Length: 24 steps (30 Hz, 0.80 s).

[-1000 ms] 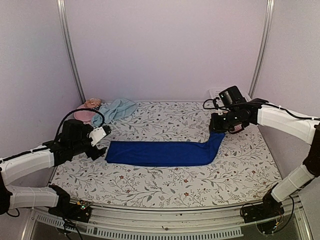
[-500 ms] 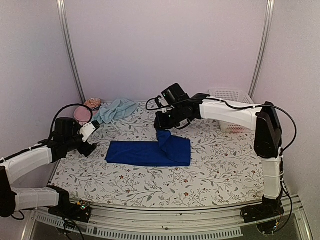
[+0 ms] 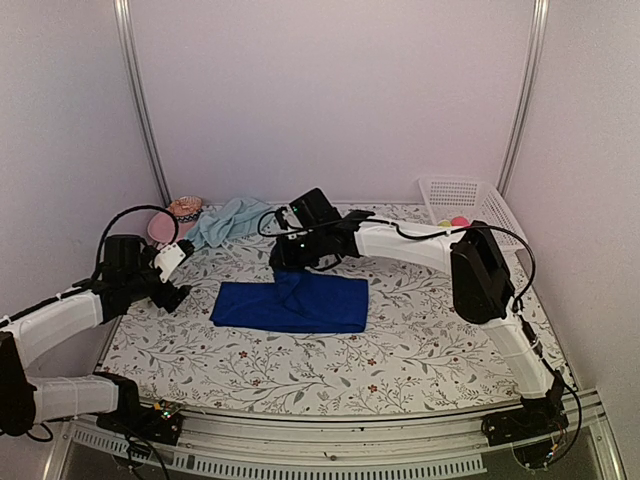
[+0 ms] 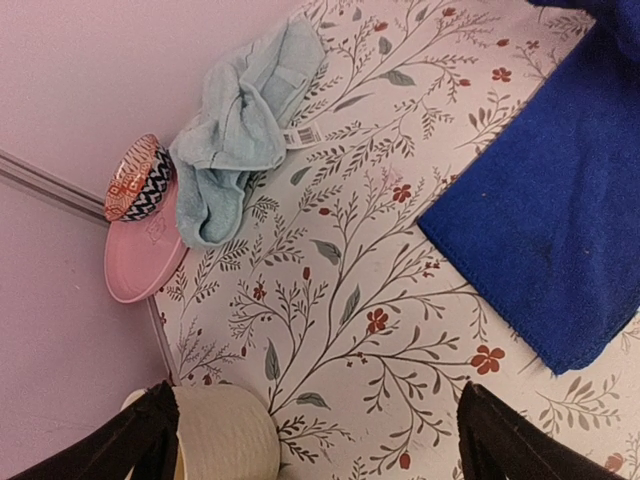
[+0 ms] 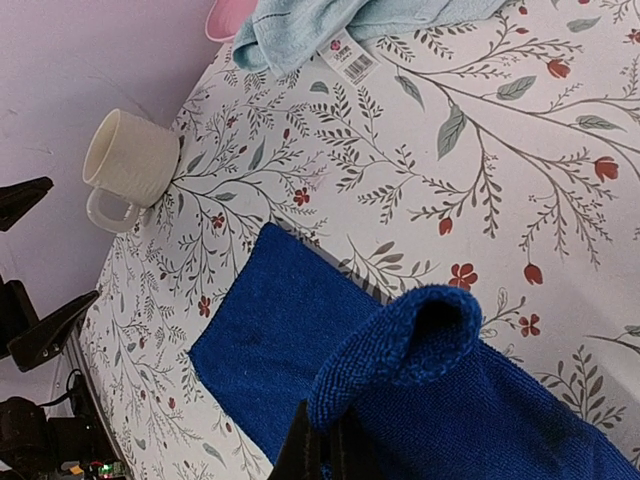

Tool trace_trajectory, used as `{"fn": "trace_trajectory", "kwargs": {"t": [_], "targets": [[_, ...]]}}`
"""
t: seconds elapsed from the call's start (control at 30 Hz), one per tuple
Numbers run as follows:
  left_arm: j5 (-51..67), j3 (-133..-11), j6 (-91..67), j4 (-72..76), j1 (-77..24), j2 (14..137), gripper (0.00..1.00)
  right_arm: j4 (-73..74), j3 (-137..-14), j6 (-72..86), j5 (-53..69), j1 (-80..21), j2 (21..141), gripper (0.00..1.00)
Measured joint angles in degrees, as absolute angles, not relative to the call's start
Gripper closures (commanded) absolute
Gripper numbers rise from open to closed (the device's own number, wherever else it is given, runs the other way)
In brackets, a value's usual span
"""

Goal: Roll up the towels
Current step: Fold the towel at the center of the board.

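Note:
The royal blue towel (image 3: 300, 303) lies on the flowered table, its right end doubled over to the left. My right gripper (image 3: 289, 264) is shut on that end and holds it up as a curled loop (image 5: 425, 335) above the flat part (image 5: 270, 340); in the right wrist view the right gripper (image 5: 325, 452) sits at the bottom edge. The pale aqua towel (image 3: 232, 218) lies crumpled at the back left, also seen from the left wrist (image 4: 240, 120). My left gripper (image 3: 180, 285) hangs open, holding nothing, just left of the blue towel (image 4: 560, 220).
A pink plate and a patterned bowl rest in the back left corner beside the aqua towel. A cream mug (image 5: 130, 160) stands close to my left gripper's fingers (image 4: 150, 440). A white basket (image 3: 470, 200) sits at the back right.
My right arm swept far to the left, carrying the blue towel's right end over the rest and shortening it. My left gripper drew back a little to the left, still open.

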<state>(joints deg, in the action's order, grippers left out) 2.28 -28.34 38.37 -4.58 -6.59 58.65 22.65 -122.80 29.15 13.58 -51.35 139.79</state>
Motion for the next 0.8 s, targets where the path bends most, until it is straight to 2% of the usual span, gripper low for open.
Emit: {"fn": "trace_trajectory", "kwargs": {"t": [0.37,0.6,0.8], "targets": [[3.3,-28.3,38.3,-3.9,-6.0,59.3,0.03,19.2,-121.9,30.1,16.9,-51.8,141.1,0.98],[3.9,-28.3,38.3,-3.8,-5.8,59.7,0.03,19.6,-108.2,28.1,16.4,-51.9,127.6,0.98],[4.1,-28.3,38.2,-3.8,-5.8,60.0,0.03,18.9,-106.9,26.0,17.0,-51.9,122.1,0.98]]}}
